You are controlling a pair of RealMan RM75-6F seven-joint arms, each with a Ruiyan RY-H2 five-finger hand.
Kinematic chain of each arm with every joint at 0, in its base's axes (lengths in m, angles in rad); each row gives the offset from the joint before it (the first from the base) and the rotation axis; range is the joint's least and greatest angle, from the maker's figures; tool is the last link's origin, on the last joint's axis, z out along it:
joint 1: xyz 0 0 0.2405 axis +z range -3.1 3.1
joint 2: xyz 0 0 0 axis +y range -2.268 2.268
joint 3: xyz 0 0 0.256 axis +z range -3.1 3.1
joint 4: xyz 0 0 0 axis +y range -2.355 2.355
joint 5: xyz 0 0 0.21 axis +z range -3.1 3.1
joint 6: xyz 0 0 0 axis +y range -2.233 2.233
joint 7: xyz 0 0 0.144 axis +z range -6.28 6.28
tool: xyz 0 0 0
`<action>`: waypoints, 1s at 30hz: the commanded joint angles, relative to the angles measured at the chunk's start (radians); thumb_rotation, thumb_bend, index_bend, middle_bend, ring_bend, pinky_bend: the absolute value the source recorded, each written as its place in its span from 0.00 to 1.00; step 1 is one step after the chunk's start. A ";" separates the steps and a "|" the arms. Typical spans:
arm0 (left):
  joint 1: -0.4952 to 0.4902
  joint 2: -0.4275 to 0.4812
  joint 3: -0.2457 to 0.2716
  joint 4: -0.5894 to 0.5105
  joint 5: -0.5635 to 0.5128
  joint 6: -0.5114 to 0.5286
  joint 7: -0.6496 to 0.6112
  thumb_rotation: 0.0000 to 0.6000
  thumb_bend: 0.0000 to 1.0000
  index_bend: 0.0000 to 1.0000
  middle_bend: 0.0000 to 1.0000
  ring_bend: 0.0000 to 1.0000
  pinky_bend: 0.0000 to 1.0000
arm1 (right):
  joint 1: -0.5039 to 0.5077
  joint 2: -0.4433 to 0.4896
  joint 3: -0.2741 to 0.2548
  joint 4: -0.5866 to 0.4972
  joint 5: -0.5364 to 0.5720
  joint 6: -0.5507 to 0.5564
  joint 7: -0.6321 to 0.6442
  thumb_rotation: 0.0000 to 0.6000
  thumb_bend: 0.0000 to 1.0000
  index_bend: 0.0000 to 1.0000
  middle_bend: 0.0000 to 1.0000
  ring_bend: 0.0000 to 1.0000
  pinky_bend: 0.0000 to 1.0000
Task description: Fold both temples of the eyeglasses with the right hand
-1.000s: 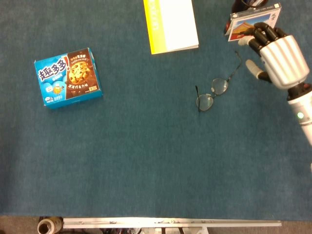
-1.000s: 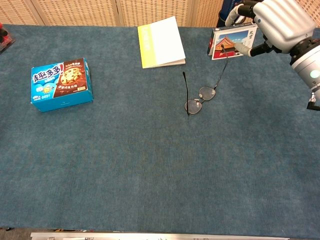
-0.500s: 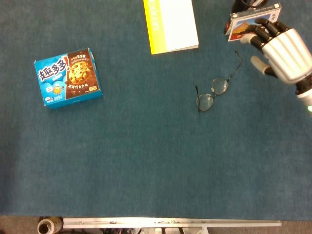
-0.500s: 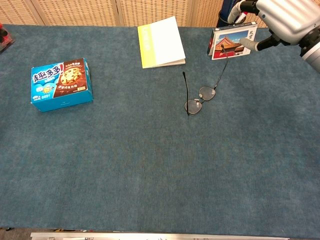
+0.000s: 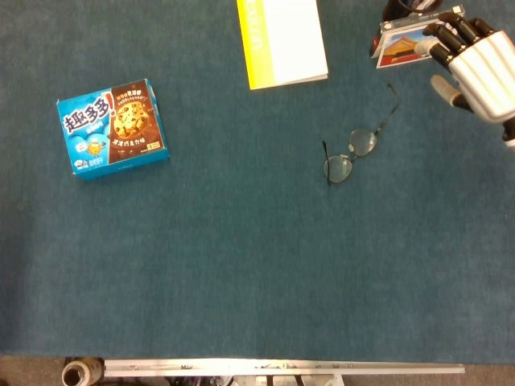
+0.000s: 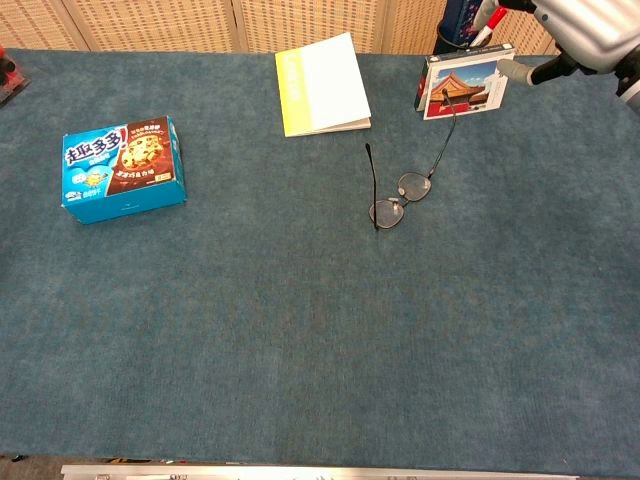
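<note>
The thin wire-framed eyeglasses (image 5: 351,154) (image 6: 400,198) lie on the blue table cloth right of centre, lenses side by side. Both temples stand unfolded: one runs toward the picture box, the other stretches away from the left lens. My right hand (image 5: 479,68) (image 6: 580,30) hovers at the far right edge, well beyond the glasses and touching none of them. Its fingers are spread with the thumb sticking out, and it holds nothing. The left hand shows in neither view.
A blue cookie box (image 5: 113,127) (image 6: 122,167) sits at the left. A yellow-and-white book (image 5: 282,40) (image 6: 320,85) lies at the back centre. A small picture box (image 5: 406,40) (image 6: 462,85) stands beside the right hand. The table's metal front edge (image 5: 282,368) runs along the bottom.
My right hand has lifted and drawn back to the right, away from the glasses, now partly out of frame. The glasses have not moved.
</note>
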 commanded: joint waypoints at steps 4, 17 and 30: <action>-0.001 0.003 -0.002 0.002 -0.004 -0.004 -0.010 1.00 0.29 0.52 0.43 0.29 0.39 | 0.028 -0.055 -0.011 0.087 0.007 -0.020 0.038 1.00 0.26 0.39 0.33 0.22 0.40; -0.007 0.004 -0.003 0.010 -0.006 -0.012 -0.020 1.00 0.29 0.52 0.43 0.28 0.39 | 0.066 -0.149 -0.026 0.232 0.029 -0.058 0.115 1.00 0.26 0.39 0.33 0.22 0.40; -0.011 0.008 -0.003 0.013 -0.014 -0.023 -0.036 1.00 0.29 0.52 0.43 0.28 0.39 | 0.093 -0.214 -0.038 0.338 0.044 -0.073 0.171 1.00 0.26 0.39 0.33 0.22 0.40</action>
